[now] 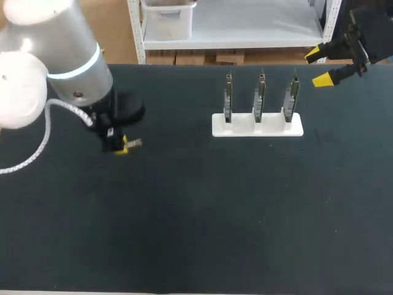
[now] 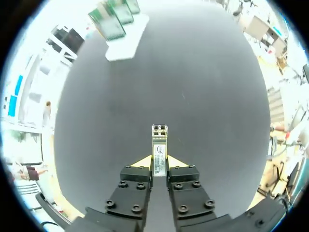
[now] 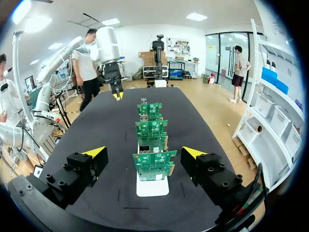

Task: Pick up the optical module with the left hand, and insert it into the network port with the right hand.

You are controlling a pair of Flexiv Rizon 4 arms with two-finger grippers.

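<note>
Hovering low with the left gripper [image 2: 159, 162] over the left part of the dark table [image 1: 184, 215], and hanging with the right gripper [image 3: 144, 152] spread wide, holding nothing, near the table's far right corner. Standing upright in the white holder [image 1: 258, 126], just ahead of the right gripper, three green circuit boards [image 1: 260, 95] in a row. Pinching the small silver optical module [image 2: 160, 145] between the left gripper's narrowly set fingers, both pressing its sides, its far end sticking out ahead of the yellow tips, well apart from the holder.
</note>
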